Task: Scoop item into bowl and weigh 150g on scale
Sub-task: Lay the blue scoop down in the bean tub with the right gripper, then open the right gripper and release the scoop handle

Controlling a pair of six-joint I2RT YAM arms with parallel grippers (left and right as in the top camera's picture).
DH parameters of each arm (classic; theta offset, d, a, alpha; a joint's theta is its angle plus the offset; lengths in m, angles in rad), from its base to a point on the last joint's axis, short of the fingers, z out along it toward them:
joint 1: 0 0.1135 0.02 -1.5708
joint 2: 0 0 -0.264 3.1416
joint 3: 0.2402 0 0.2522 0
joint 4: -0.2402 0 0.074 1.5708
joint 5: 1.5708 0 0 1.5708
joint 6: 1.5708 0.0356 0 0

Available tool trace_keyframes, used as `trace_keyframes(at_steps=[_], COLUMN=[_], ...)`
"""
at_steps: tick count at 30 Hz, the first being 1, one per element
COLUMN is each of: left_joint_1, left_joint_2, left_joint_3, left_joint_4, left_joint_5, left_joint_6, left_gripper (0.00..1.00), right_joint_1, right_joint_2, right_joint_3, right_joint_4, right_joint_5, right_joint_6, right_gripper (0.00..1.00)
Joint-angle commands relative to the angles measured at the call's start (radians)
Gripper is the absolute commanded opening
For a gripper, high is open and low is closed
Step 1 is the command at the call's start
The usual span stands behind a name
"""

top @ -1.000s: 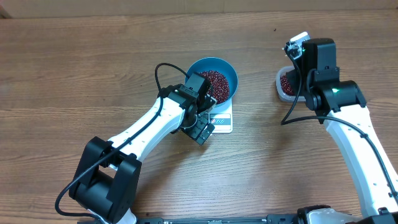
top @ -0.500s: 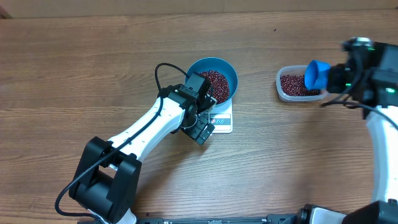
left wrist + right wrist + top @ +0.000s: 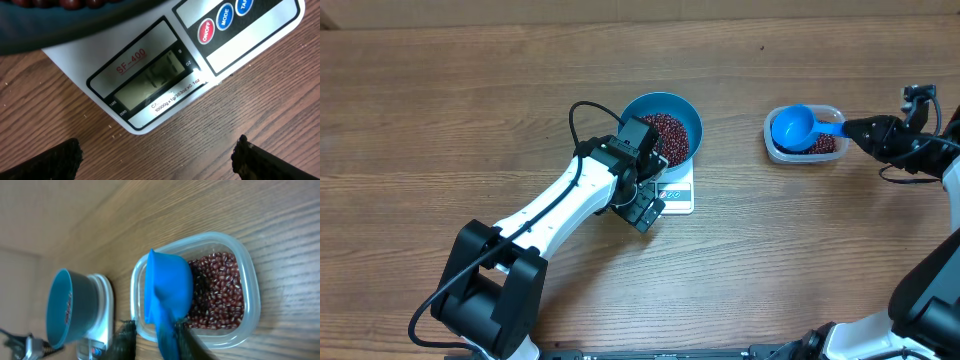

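Quick look at where we are: the blue bowl sits on the little white kitchen scale with a heap of red beans inside, so the weighing spot is set. Our left gripper hovers low in front of the scale, jaws spread wide and holding nothing. We reckon it's parked there so its camera faces the display, though the digits are too washed out to read. Over on the right, the blue scoop is cup-up and empty over the clear tub, above the rest of the beans. The right gripper has its fingers either side of the handle. Pinching or loose, we can't tell.
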Motion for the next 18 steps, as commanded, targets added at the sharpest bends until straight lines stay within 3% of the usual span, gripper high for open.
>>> trace_keyframes(at_steps=[1,4,5,6,7,18], left_joint_1=[-0.003,-0.003,-0.003,-0.003,-0.003,-0.003], left_joint_2=[0.002,0.002,0.002,0.002,0.002,0.002], left_joint_3=[-0.008,-0.008,-0.008,-0.008,-0.008,-0.008], left_joint_4=[0.003,0.003,0.003,0.003,0.003,0.003], left_joint_5=[-0.006,-0.006,-0.006,-0.006,-0.006,-0.006], left_joint_6=[-0.010,-0.010,-0.010,-0.010,-0.010,-0.010], left_gripper=[1.00,1.00,1.00,1.00,0.99,0.99], right_joint_1=[-0.011,-0.012,-0.012,-0.012,-0.012,-0.007], right_joint_2=[0.000,-0.003,-0.003,-0.005,-0.008,-0.014], right_joint_3=[0.027,0.039,0.041,0.046,0.046,0.053], right_joint_4=[0.008,0.008,0.007,0.006,0.009,0.042], right_joint_5=[0.007,0.093,0.117,0.153,0.168,0.333], right_joint_6=[0.005,0.005,0.006,0.005,0.005,0.004], right_gripper=[0.42,0.56,0.65,0.90,1.00,1.00])
